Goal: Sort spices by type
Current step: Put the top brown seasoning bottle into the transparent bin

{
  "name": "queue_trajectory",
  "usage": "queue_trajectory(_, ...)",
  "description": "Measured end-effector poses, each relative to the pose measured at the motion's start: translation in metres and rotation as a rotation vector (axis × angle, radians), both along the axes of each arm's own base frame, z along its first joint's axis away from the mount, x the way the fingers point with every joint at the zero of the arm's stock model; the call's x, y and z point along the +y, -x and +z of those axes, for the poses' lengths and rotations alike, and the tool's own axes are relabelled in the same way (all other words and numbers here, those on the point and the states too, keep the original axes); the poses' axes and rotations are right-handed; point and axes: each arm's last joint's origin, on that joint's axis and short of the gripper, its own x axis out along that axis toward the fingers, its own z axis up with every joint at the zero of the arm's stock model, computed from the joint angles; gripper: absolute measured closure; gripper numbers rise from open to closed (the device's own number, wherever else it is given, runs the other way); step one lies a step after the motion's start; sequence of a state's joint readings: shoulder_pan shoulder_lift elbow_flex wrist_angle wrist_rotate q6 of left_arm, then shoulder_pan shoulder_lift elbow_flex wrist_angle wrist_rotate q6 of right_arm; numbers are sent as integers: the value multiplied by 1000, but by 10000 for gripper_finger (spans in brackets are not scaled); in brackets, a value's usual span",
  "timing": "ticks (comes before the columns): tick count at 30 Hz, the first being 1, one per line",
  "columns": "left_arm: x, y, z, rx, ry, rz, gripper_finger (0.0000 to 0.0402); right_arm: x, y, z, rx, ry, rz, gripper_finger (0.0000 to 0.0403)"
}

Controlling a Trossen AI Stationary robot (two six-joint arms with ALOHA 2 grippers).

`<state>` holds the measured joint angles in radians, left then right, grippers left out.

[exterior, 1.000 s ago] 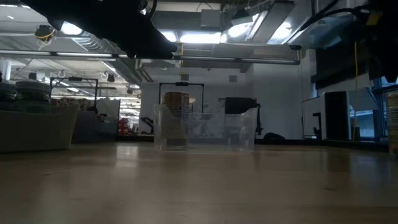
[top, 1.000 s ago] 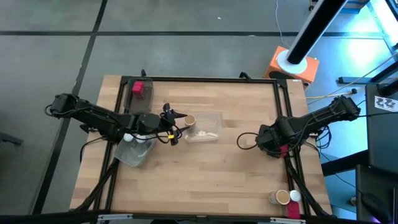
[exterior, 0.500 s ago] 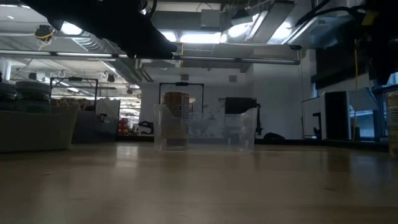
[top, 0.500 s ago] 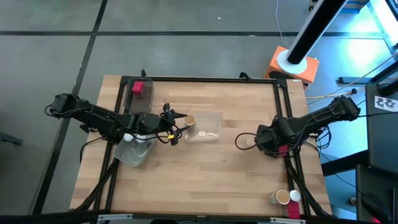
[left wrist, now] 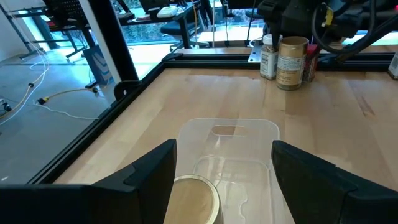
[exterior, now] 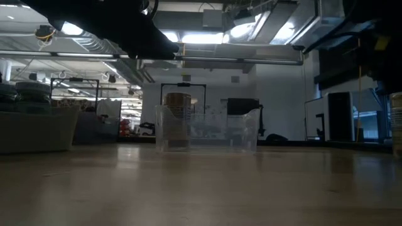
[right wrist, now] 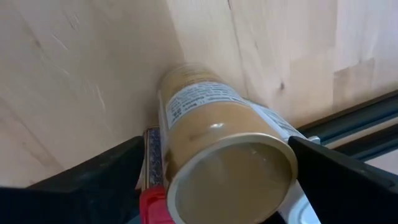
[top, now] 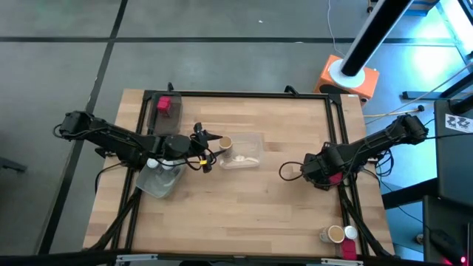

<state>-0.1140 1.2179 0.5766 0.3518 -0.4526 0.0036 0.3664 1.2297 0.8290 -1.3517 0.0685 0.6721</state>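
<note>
Sorting is barely begun: you're hovering the left claw [left wrist: 221,180] wide over a tan jar [top: 225,142] in the tray [top: 255,138], right claw [top: 323,167] gaping, while jars [top: 336,234] are waiting at the desk [top: 244,214] corner

Level look across the desk [exterior: 201,188] toward the room behind

A clear plastic tray [exterior: 207,129] is sitting far back near the middle of the desk, and a tan cylinder with a cork-coloured top [exterior: 178,119] is standing upright at its left end, seen through the clear wall. Dark arm parts are hanging across the upper left and upper right. A labelled jar [exterior: 396,122] is showing at the desk's right edge, cut off by the frame.
</note>
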Motion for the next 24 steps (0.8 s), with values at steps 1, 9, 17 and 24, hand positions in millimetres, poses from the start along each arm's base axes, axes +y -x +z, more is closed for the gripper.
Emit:
queue_trajectory(1, 0, 0, 0, 0, 0, 0, 156, 0, 0, 0, 0, 0, 0, 12)
queue_trajectory(9, 0, 0, 0, 1, -2, -1, 156, 0, 0, 0, 1, -1, 7, 92)
queue_trajectory(17, 0, 0, 0, 1, -3, -1, 156, 1, -2, 2, -19, -8, 0, 117)
queue_trajectory(24, 0, 0, 0, 1, -3, -1, 156, 4, -17, 32, -168, 17, 6, 117)
